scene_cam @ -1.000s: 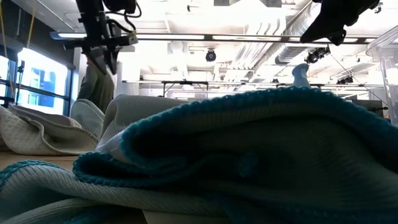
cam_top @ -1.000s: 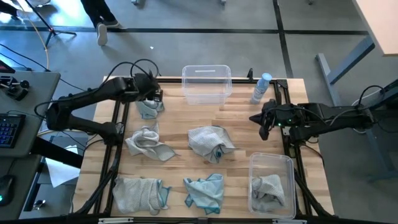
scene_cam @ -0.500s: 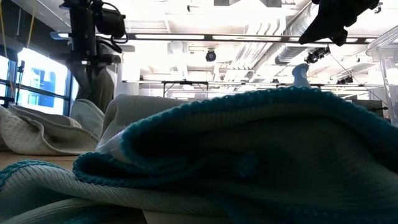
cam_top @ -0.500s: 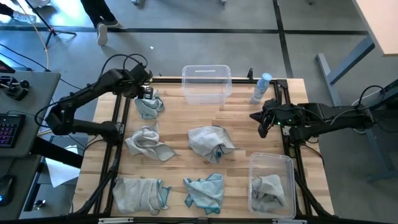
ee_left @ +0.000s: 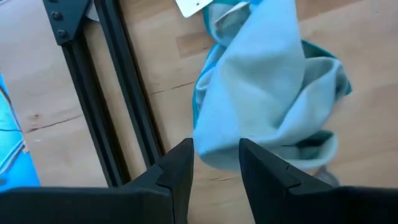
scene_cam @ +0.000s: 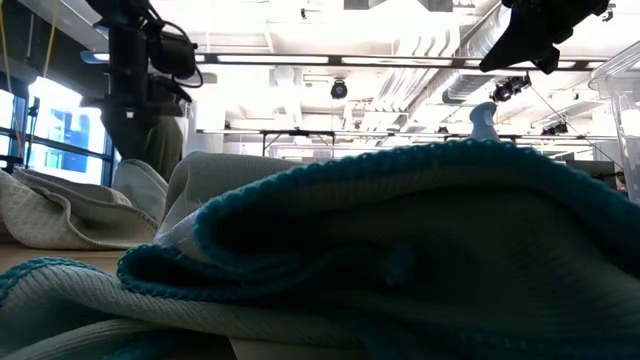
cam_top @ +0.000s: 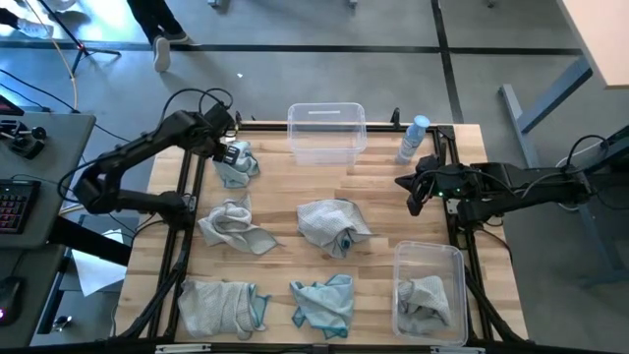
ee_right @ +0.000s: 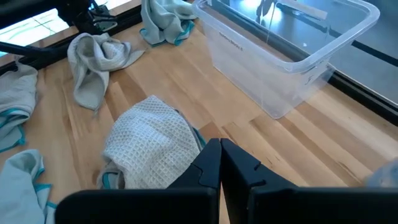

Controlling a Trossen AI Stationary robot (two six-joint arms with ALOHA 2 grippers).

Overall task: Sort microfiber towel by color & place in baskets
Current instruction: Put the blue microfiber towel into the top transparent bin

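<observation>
wooden table: my left gripper parted over crumpled teal-edged microfiber towel near clear plastic basket; drop lower, pinch thick fold.

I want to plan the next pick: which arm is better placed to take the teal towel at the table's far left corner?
The left arm. Its pincer is open directly over that teal towel, while the right pincer is shut and waits at the table's right edge, far from it.

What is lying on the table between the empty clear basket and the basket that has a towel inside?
In the high view, one crumpled grey towel with some teal showing lies roughly between the empty basket and the filled basket; around it is bare wood.
</observation>
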